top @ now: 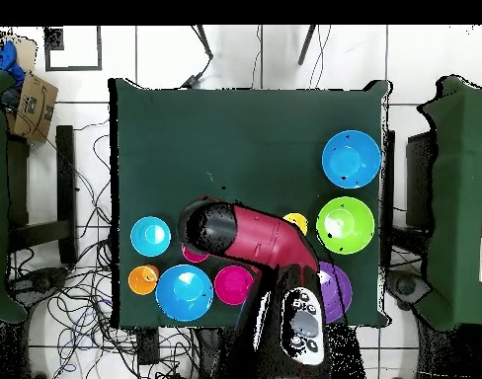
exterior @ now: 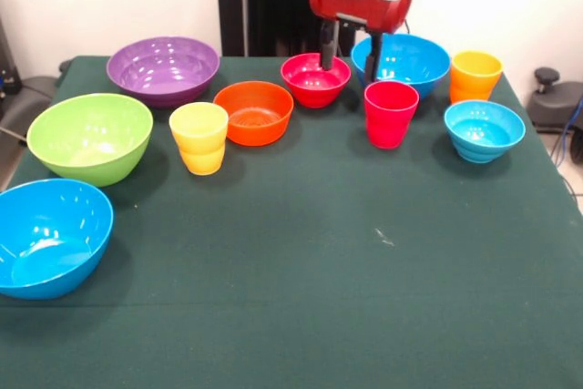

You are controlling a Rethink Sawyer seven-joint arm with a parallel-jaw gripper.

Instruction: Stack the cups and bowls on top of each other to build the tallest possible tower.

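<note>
The gripper (exterior: 348,54), fingers apart, hangs near the red cup. Nothing is stacked. The glossy plastic looks light, stiff and slippery; its thin rim suits pinching.

Open gripper (exterior: 347,55) hangs near red cup (exterior: 315,79).
</note>
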